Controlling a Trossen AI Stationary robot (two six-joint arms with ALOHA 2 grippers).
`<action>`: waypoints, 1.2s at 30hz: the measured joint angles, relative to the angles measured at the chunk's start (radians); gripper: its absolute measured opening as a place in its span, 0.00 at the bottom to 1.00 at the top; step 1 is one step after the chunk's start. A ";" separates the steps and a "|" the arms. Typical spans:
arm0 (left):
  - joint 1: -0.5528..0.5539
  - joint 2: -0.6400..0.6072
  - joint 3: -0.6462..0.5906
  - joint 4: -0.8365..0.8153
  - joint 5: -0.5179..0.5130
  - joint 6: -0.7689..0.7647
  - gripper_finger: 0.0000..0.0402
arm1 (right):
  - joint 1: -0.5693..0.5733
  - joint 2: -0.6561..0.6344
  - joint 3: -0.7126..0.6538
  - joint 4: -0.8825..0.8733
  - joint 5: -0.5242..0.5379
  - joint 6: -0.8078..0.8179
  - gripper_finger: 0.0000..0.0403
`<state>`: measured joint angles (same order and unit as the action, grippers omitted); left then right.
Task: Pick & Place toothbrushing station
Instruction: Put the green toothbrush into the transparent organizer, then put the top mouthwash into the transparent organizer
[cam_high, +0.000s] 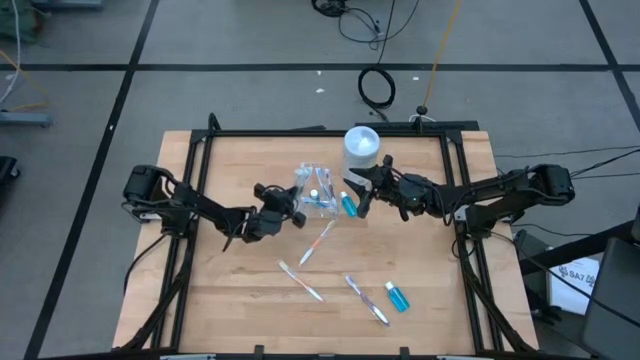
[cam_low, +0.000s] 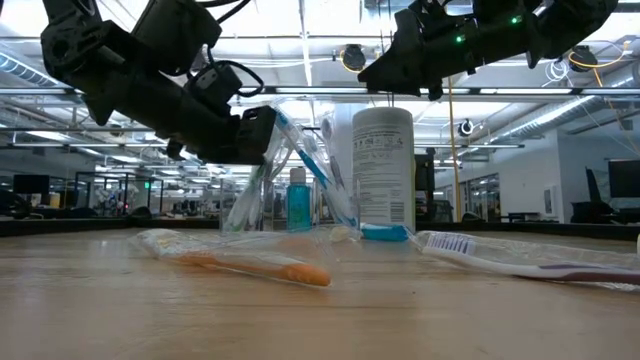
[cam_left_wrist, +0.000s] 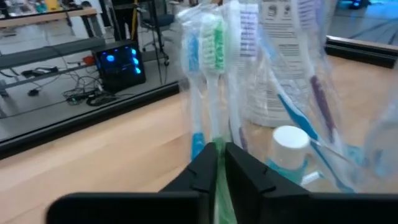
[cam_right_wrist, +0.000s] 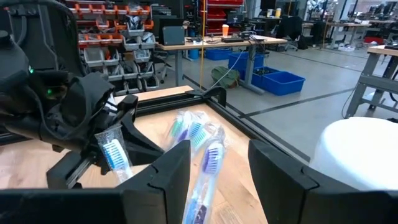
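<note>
Fingers of the left gripper (cam_left_wrist: 216, 163) stand almost together, with only a thin slit between them, and the green-handled wrapped toothbrush (cam_left_wrist: 216, 68) sits in that slit; I judge they are just letting it go into the clear plastic cup (cam_high: 316, 190). To do this step well, the fingers should part only a little and rise straight up, so the brush leans against its neighbours and does not tip the cup.

Right gripper (cam_right_wrist: 219, 165) hovers just beside the cup, on the side of the white canister (cam_high: 361, 143); its fingers are part open and hold nothing.

The high view shows what is left outside: three wrapped toothbrushes (cam_high: 302, 281) on the table (cam_high: 230, 300) and one small blue tube (cam_high: 398, 296), all well apart from the cup. The low view shows a blue tube (cam_low: 298, 200) standing upright inside the cup. Left wrist view alone shows the contact between fingers and handle.
</note>
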<state>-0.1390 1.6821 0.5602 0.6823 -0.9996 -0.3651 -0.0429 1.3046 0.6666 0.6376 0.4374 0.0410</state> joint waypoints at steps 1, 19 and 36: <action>0.000 0.000 0.000 0.001 0.010 0.000 0.12 | 0.000 0.000 0.000 0.000 0.000 0.000 0.39; -0.068 -0.203 0.000 -0.067 0.007 0.103 0.36 | 0.000 0.000 0.000 -0.017 0.002 0.000 0.39; -0.097 -0.451 0.001 -0.199 0.204 0.200 0.36 | 0.085 0.010 0.001 -0.059 -0.230 0.163 0.37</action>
<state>-0.2365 1.2309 0.5610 0.4837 -0.7953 -0.1649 0.0419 1.3150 0.6674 0.5788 0.2070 0.2041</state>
